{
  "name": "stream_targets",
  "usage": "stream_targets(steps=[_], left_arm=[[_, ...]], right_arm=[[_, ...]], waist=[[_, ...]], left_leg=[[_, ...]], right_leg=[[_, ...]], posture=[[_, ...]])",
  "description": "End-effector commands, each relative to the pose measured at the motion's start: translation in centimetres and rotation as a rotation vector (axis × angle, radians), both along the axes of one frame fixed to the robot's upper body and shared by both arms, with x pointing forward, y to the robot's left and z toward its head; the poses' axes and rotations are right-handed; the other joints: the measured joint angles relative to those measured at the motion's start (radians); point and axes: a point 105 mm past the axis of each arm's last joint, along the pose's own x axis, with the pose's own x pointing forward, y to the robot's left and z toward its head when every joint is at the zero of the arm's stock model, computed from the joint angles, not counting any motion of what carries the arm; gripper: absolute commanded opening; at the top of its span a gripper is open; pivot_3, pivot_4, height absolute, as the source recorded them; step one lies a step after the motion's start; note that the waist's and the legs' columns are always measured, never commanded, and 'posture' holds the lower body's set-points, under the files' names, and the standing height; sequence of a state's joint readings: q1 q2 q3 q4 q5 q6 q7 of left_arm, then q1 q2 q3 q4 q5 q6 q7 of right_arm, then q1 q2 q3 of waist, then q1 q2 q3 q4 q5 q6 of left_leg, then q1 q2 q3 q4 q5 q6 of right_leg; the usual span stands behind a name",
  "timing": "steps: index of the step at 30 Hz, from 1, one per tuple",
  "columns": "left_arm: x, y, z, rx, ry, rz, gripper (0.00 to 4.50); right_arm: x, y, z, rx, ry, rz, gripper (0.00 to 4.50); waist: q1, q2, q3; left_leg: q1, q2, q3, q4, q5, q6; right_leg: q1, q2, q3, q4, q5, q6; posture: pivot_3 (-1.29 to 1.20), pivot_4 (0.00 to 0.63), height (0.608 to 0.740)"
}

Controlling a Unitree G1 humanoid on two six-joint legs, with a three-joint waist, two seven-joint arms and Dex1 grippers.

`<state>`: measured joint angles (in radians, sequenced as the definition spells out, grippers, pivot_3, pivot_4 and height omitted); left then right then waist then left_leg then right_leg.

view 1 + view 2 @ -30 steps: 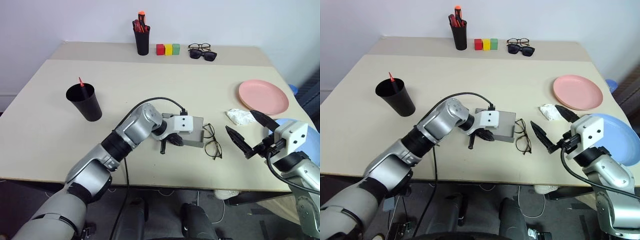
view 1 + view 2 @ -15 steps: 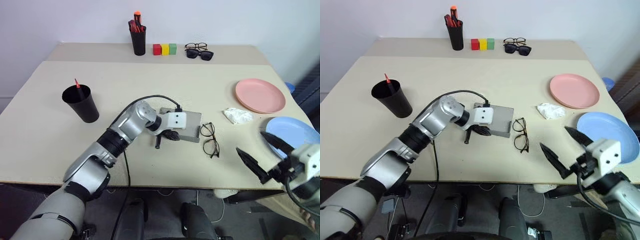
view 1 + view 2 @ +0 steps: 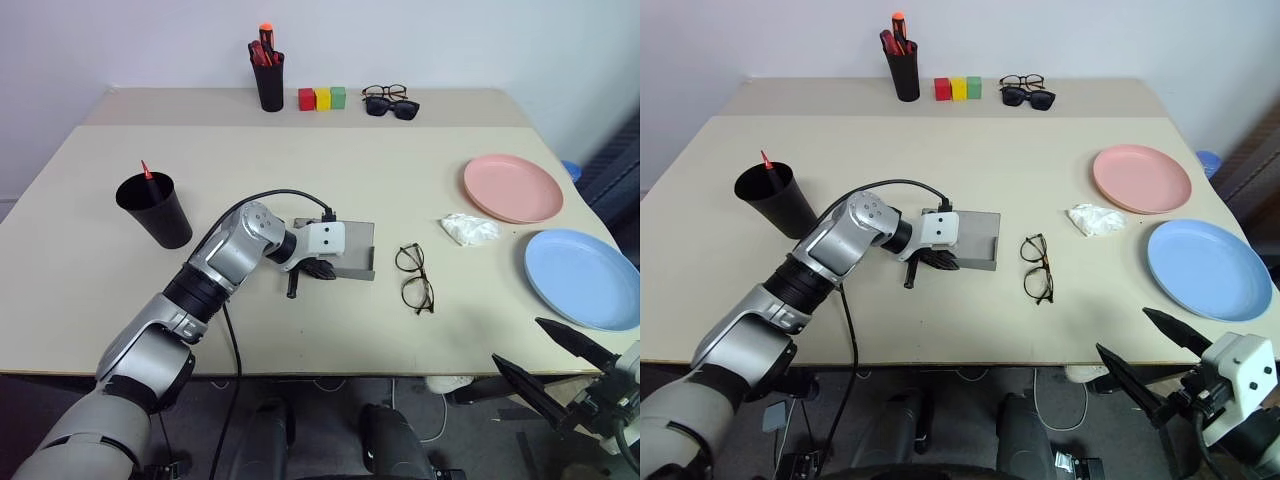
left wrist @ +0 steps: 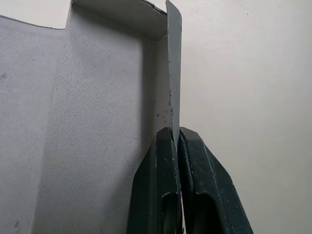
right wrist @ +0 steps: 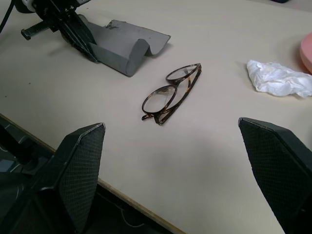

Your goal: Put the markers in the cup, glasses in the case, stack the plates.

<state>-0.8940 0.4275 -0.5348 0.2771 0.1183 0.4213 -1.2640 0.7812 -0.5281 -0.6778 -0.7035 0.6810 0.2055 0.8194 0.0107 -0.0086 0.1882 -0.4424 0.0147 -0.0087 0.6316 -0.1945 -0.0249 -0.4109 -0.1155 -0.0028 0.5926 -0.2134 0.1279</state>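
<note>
plates, two of them, sit apart on the right side of the beige table (image 3: 90, 270): one salmon pink plate (image 3: 512, 188) farther back, one light blue plate (image 3: 583, 277) nearer the front edge. between the pink plate and the table's middle lies one crumpled white wad (image 3: 470, 229).

one grey case (image 3: 348, 247) lies open near the middle, its long axis running left to right; the left gripper (image 4: 175, 146) has its two fingers pressed together on the thin edge of the case wall. just to the right of the case, not touching it, one pair of glasses (image 3: 414, 278) lies folded, long axis running front to back.

one black cup (image 3: 155, 209) stands upright at the left with a red marker tip (image 3: 146, 169) poking out of it.

along the back edge: one black pen holder (image 3: 268, 82) with red pens, three small blocks (image 3: 322, 98) in red, yellow and green, and two more pairs of spectacles (image 3: 391, 102).

right gripper (image 3: 1150, 352) hangs off the front right corner of the table, fingers spread wide, nothing between them.
</note>
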Motion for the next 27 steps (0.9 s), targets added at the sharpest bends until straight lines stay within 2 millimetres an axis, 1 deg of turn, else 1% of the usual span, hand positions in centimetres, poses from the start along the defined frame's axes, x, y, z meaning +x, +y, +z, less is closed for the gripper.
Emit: stream_targets(steps=[1, 4, 5, 6, 9, 12, 14, 16, 19, 20, 21, 22, 24, 25, 27], left_arm=[[-0.2, 0.6, -0.2, 0.007, 0.014, 0.012, 0.04], [-0.5, 0.5, -0.1, 0.001, 0.013, 0.002, 0.86], [-0.5, 0.5, -0.1, -0.001, 0.011, 0.000, 1.24], [-0.5, 0.4, 0.0, -0.002, 0.010, 0.000, 1.81], [-0.4, 0.2, 0.4, -0.026, -0.003, 0.005, 3.28], [-0.3, 0.2, 1.0, -0.057, -0.012, 0.020, 3.28], [-0.6, 0.3, 1.9, -0.096, -0.014, 0.016, 3.28], [-0.8, 0.3, 2.7, -0.137, -0.024, 0.013, 3.28], [-1.3, 0.5, 5.9, -0.340, -0.097, 0.034, 3.28], [-1.4, 0.8, 6.8, -0.417, -0.134, 0.054, 3.28], [-1.9, 1.3, 7.6, -0.494, -0.156, 0.050, 3.28], [-2.7, 1.9, 7.9, -0.535, -0.177, 0.024, 3.28], [-3.8, 3.2, 7.6, -0.524, -0.199, 0.000, 3.28], [-4.4, 3.7, 7.4, -0.519, -0.180, -0.008, 3.28], [-5.7, 4.7, 7.0, -0.521, -0.065, -0.026, 3.28]], right_arm=[[0.0, 0.2, 1.1, -0.040, -0.035, 0.009, 4.50], [0.0, 0.3, 1.1, -0.039, -0.029, 0.011, 4.50], [0.0, 0.3, 1.1, -0.039, -0.029, 0.011, 4.50], [0.1, 0.3, 1.1, -0.039, -0.028, 0.011, 4.50], [0.0, 0.3, 0.8, -0.038, 0.002, 0.008, 4.50], [0.3, 0.4, 0.2, -0.021, 0.060, -0.019, 4.50], [0.7, 0.8, -0.3, 0.010, 0.108, -0.032, 4.50], [1.4, 1.0, -0.2, 0.022, 0.101, -0.045, 4.50], [3.7, 1.0, -0.6, -0.001, 0.087, -0.126, 4.50], [4.4, 1.2, -0.6, -0.004, 0.085, -0.129, 4.50], [5.1, 1.6, -1.1, 0.009, 0.122, -0.129, 4.50], [5.8, 1.7, -1.5, 0.010, 0.156, -0.143, 4.50], [7.3, 2.2, -2.0, 0.027, 0.198, -0.139, 4.50], [7.8, 2.7, -2.2, 0.045, 0.215, -0.117, 4.50], [9.0, 3.5, -2.5, 0.065, 0.256, -0.076, 4.50]], waist=[[0.001, 0.000, 0.000], [0.001, 0.000, 0.000], [0.002, 0.000, 0.000], [0.002, 0.000, 0.000], [0.002, 0.000, 0.000], [0.003, 0.000, 0.000], [0.003, 0.000, 0.000], [0.000, 0.000, 0.000], [-0.003, 0.000, 0.000], [-0.004, 0.000, 0.000], [-0.001, 0.000, 0.000], [-0.003, 0.000, 0.000], [-0.002, 0.000, 0.000], [0.000, 0.000, 0.000], [0.003, 0.000, 0.000]], left_leg=[[0.000, 0.000, 0.000, 0.000, 0.000, 0.000], [0.000, 0.000, 0.000, 0.000, 0.000, 0.000], [0.000, 0.000, 0.000, 0.000, 0.000, 0.000], [0.000, 0.000, 0.000, 0.000, 0.000, 0.000], [0.000, 0.000, 0.000, 0.000, 0.000, 0.000], [-0.001, 0.000, 0.000, 0.000, 0.000, 0.000], [-0.001, 0.000, 0.000, 0.000, 0.000, 0.000], [-0.001, 0.000, 0.000, 0.000, 0.000, 0.000], [-0.001, 0.000, 0.001, 0.000, 0.000, 0.000], [0.000, 0.000, 0.001, 0.000, 0.000, 0.000], [0.000, 0.000, 0.001, 0.000, 0.001, 0.001], [0.000, 0.000, 0.001, 0.000, 0.002, 0.003], [0.000, 0.000, 0.002, -0.001, 0.002, 0.003], [0.000, 0.000, 0.002, -0.001, 0.002, 0.003], [0.000, 0.000, 0.002, 0.000, 0.002, 0.003]], right_leg=[[0.000, 0.000, 0.000, 0.000, 0.000, 0.000], [0.000, 0.000, 0.000, 0.000, 0.000, 0.000], [0.000, 0.000, 0.000, 0.000, 0.000, 0.000], [0.000, 0.000, 0.000, 0.000, 0.000, 0.000], [0.000, -0.001, 0.000, -0.001, 0.000, 0.000], [0.000, -0.001, 0.000, -0.001, 0.000, 0.000], [0.000, -0.001, 0.000, -0.001, 0.000, -0.001], [-0.001, -0.001, 0.000, -0.001, 0.002, -0.003], [-0.001, -0.001, 0.000, -0.001, 0.002, -0.003], [-0.001, -0.002, 0.000, 0.000, 0.002, -0.003], [-0.001, -0.002, 0.000, 0.000, 0.002, -0.003], [-0.001, -0.002, 0.000, 0.001, 0.002, -0.003], [-0.002, -0.002, 0.000, 0.001, 0.002, -0.003], [-0.002, -0.002, 0.000, 0.002, 0.002, -0.004], [-0.002, -0.001, 0.000, 0.002, 0.002, -0.004]], posture=[[0.00, 0.150, 0.740], [0.00, 0.150, 0.740], [0.00, 0.150, 0.740], [0.00, 0.150, 0.740], [0.00, 0.150, 0.740], [0.00, 0.150, 0.740], [0.00, 0.150, 0.740], [0.00, 0.150, 0.740], [0.00, 0.150, 0.740], [0.00, 0.150, 0.740], [0.00, 0.150, 0.740], [0.00, 0.150, 0.740], [0.00, 0.150, 0.740], [0.00, 0.150, 0.740], [0.00, 0.150, 0.740]])
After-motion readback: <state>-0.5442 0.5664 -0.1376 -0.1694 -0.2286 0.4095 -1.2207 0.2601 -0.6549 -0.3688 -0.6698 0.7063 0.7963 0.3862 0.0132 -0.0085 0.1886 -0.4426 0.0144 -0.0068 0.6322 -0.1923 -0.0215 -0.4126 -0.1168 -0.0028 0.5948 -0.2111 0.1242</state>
